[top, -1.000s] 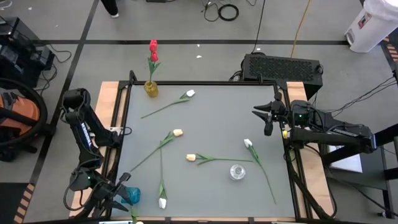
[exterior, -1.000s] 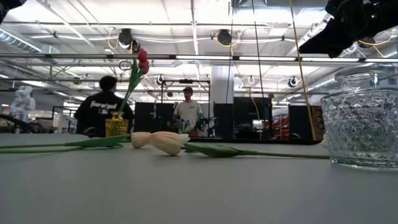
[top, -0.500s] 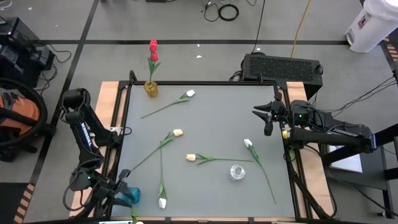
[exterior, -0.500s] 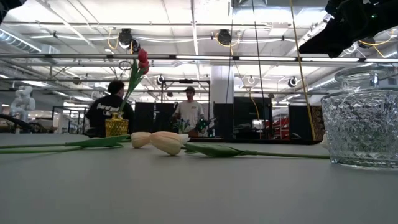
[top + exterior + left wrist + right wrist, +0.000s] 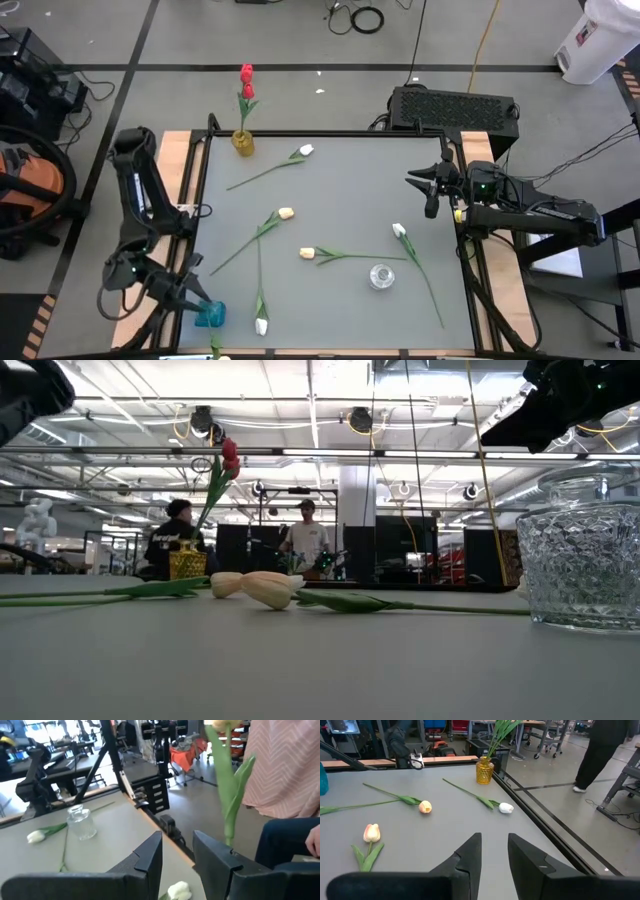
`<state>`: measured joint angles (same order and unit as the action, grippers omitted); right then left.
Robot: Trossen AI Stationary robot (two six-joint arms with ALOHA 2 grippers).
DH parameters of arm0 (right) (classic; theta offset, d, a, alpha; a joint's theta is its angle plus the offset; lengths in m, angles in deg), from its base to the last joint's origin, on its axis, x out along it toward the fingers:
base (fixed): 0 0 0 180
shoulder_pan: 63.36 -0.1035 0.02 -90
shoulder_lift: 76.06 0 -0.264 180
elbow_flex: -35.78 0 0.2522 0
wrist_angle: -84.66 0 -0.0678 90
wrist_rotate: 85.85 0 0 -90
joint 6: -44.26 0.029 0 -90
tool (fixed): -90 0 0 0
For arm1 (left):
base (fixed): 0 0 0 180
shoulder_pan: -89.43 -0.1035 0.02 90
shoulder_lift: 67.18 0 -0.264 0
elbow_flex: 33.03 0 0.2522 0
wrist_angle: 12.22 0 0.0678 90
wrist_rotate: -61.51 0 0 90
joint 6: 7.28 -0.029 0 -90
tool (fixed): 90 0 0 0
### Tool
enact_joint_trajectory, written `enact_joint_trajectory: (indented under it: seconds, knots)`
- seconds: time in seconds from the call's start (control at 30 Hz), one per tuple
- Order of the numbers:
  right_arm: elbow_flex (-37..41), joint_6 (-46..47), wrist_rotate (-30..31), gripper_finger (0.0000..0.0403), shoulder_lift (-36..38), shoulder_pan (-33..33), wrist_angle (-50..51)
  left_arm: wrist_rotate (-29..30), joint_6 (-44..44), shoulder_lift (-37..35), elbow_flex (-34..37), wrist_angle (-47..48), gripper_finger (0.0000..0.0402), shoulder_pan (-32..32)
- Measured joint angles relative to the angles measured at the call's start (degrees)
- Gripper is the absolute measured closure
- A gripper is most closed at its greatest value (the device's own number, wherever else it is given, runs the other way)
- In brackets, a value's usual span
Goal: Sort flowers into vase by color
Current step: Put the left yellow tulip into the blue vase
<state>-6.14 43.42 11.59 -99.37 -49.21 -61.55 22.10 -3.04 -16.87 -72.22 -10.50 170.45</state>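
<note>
Five tulips lie flat on the grey table: a white one (image 5: 306, 150), a cream one (image 5: 286, 213), another cream one (image 5: 307, 254), a white one (image 5: 398, 230) and a white one (image 5: 261, 326). Red tulips (image 5: 246, 75) stand in the yellow vase (image 5: 243, 142) at the far left corner. A cream tulip (image 5: 227, 790) stands upright in the blue vase (image 5: 210, 315) at the near left corner. The clear glass vase (image 5: 381, 276) holds nothing. My left gripper (image 5: 193, 297) hovers open just beside the blue vase. My right gripper (image 5: 424, 190) waits open at the right edge.
A person in dark blue trousers sits close beyond the near edge, hand (image 5: 315, 840) in view. People stand in the room beyond the far edge (image 5: 305, 540). The table's wooden rim (image 5: 175, 180) and black frame border the mat.
My left arm has risen and drawn its gripper a little back from the blue vase, toward the table's far edge. The right arm and the flowers have stayed where they were.
</note>
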Motion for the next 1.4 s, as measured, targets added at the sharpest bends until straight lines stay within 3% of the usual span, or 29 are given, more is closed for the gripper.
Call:
enact_joint_trajectory:
  seconds: [0.33,0.6,0.87,1.2,1.4]
  knots:
    - [0.00,0.00,0.00,0.0316,-0.02,0.00,0.00,1.51,7.05,-7.94,0.00,14.18,0.0286,0.52]
    - [0.00,0.00,0.00,0.0316,0.00,0.00,0.02,-7.31,8.06,-7.61,0.00,13.13,0.0286,0.52]
    - [0.00,0.00,0.00,0.0316,0.00,-0.02,0.00,-9.81,8.96,-7.59,0.00,12.40,0.0286,0.52]
    - [0.00,0.00,0.00,0.0316,-0.01,-0.02,0.00,-3.98,8.90,-7.59,0.00,16.71,0.0286,0.52]
    - [0.00,0.00,0.00,0.0316,-0.02,-0.02,0.00,3.22,8.69,-7.59,0.00,18.07,0.0286,0.36]
